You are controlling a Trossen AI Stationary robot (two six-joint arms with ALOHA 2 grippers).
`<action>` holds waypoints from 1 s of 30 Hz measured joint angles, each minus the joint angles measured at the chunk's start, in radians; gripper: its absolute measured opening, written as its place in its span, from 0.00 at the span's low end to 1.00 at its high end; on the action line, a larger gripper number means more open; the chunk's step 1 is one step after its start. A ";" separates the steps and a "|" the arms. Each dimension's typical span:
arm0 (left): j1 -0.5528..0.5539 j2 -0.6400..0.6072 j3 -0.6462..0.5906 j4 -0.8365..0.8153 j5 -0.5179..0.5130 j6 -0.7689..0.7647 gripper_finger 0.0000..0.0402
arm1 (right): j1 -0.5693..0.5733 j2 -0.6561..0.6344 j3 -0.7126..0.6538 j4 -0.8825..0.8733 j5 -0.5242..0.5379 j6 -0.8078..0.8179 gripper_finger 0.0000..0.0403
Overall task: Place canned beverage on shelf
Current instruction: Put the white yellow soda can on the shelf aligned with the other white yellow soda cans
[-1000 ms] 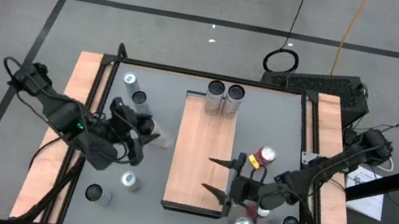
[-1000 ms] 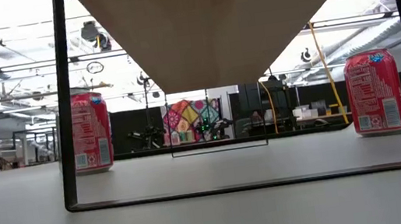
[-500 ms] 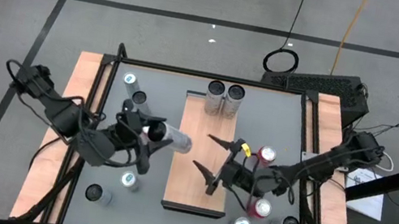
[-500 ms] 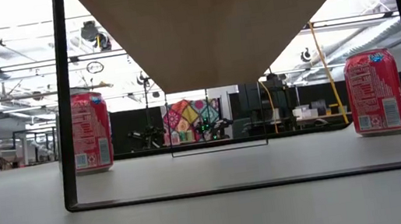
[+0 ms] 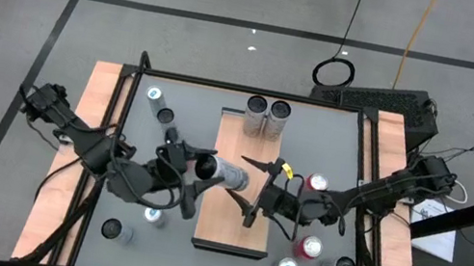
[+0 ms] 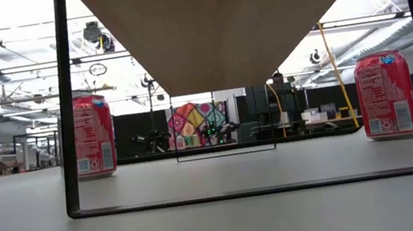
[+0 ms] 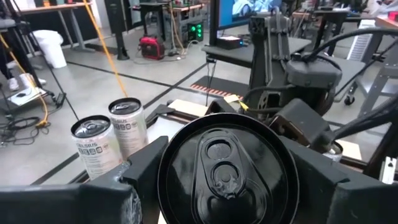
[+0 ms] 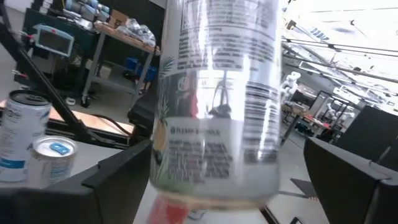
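Now the left pincer (image 5: 211,170), closed on a silver aluminium can (image 5: 232,174) lying sideways, has carried it over the long light-brown wooden shelf (image 5: 235,221) toward the wide-open, empty right pincer (image 5: 251,189), suggesting a handover.

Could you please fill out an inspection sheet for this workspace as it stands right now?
Surface: grey tabletop with pale wooden strips along its sides.
Job's things: shelf lies lengthwise mid-table; two silver cans stand at its far end; a silver can is held sideways over the shelf.
Clutter: loose cans on the table on both sides of the shelf, including a red can on the right.
Grippers: left gripper is shut on the silver can; right gripper is open, its fingers on either side of that can.
Cables: dark cables run along both arms; an orange cord crosses the floor.
Surroundings: grey floor with dark lines; a paper off the table's right.
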State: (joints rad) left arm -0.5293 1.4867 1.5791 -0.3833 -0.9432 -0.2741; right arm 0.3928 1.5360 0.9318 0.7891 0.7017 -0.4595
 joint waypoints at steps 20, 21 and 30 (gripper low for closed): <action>0.026 0.033 -0.001 0.034 0.013 -0.003 0.63 | -0.010 0.000 0.000 -0.016 0.003 -0.007 0.49; 0.026 0.033 -0.001 0.033 0.014 -0.002 0.65 | -0.010 0.000 0.000 -0.016 0.002 -0.008 0.49; 0.018 0.029 0.000 0.040 0.071 0.068 0.92 | 0.018 -0.001 -0.002 -0.029 0.002 -0.006 0.55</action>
State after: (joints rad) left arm -0.5111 1.5156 1.5791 -0.3430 -0.8721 -0.2060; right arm 0.4111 1.5348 0.9302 0.7597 0.7037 -0.4651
